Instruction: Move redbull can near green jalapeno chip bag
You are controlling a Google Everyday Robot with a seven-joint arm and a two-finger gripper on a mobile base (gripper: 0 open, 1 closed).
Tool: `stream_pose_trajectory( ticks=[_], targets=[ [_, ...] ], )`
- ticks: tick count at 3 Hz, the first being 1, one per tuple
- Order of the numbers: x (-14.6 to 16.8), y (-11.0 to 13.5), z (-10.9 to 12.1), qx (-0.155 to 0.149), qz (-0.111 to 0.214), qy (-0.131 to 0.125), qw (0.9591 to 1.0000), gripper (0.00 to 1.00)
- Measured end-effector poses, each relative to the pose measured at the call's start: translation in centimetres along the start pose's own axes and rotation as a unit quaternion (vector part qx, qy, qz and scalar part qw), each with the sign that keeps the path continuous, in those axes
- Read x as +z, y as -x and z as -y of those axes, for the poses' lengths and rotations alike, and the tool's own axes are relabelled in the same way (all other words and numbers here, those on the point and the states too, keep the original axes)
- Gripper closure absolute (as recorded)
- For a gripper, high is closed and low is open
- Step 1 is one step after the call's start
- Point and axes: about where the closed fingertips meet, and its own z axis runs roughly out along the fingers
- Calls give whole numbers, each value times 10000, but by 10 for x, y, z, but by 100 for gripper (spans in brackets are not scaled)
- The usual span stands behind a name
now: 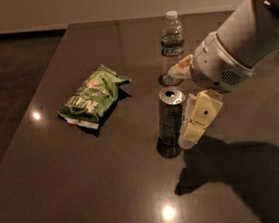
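Note:
The redbull can [170, 119] stands upright near the middle of the dark table [88, 190]. The green jalapeno chip bag [91, 97] lies flat to the can's left, a gap apart. My gripper [181, 106] is open, just right of the can. One pale finger [197, 121] hangs beside the can's right side. The other finger [180, 68] sits behind the can, near the bottle's base. The can is not gripped.
A clear plastic water bottle [171, 47] with a white cap stands upright behind the can. The table's left edge runs diagonally by the dark floor [6, 88]. The arm casts a shadow on the table at lower right.

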Motion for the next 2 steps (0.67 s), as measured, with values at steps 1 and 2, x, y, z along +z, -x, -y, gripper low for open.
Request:
stream_pose_trajectory(
  ticks=[1, 2],
  targets=[
    [9, 9, -2, -17, 114, 120, 9999, 16],
    [14, 13, -1, -23, 164, 168, 9997, 39]
  ],
)
